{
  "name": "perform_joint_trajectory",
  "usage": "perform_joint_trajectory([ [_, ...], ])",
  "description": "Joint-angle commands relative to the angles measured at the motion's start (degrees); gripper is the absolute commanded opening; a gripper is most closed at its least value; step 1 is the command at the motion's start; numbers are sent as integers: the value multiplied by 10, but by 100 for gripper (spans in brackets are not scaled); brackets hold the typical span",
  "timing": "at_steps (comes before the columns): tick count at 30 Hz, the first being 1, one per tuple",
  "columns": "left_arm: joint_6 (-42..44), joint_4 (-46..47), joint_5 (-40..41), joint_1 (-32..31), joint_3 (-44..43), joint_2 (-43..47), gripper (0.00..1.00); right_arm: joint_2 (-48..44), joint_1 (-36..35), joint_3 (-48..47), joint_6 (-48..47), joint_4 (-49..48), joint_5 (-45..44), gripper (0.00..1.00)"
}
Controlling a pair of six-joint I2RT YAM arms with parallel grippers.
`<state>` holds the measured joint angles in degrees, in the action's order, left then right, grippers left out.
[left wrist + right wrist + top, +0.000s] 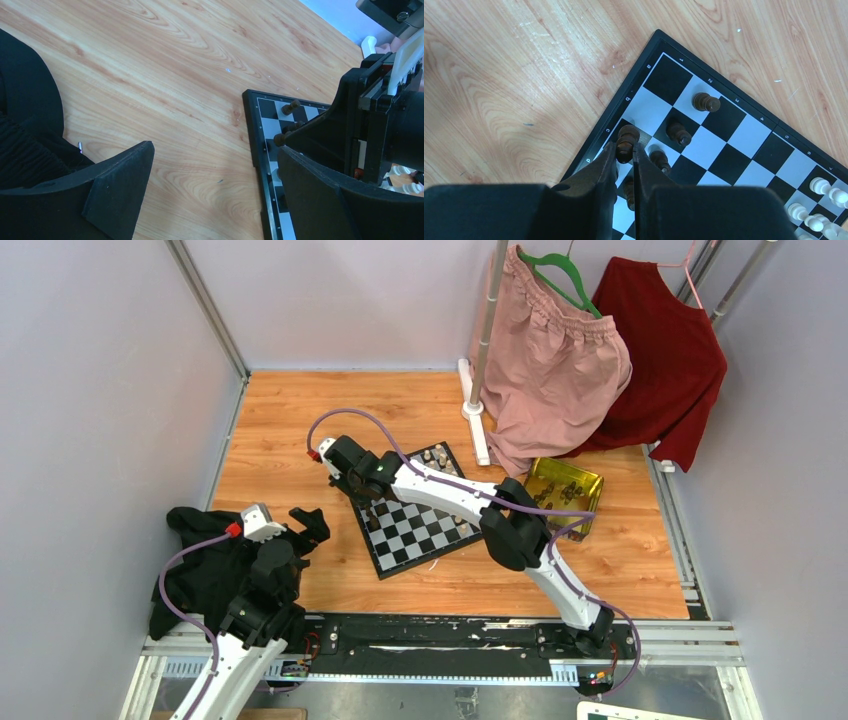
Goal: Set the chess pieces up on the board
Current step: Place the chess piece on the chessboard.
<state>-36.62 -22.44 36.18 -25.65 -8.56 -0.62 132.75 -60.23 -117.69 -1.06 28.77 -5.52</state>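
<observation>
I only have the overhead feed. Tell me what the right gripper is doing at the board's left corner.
Observer: The right gripper is shut on one dark piece, held upright just inside the board edge.
Operator: Count the dark ones standing near it.
Observer: Three other dark pieces stand on nearby squares, and one more is partly hidden behind the fingers.
Operator: Now check the left gripper.
Observer: The left gripper is open with nothing in its jaws. Only the wooden table and a black cloth lie below it, beside the board.
</observation>
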Motion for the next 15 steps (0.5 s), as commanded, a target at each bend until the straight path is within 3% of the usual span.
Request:
perform_joint_trajectory([
  [1,0,-8,2,-4,6,41,100,8,-3,-10,-1,10,-3,0],
  [15,0,-7,1,-4,6,41,100,6,5,-6,2,15,-2,0],
])
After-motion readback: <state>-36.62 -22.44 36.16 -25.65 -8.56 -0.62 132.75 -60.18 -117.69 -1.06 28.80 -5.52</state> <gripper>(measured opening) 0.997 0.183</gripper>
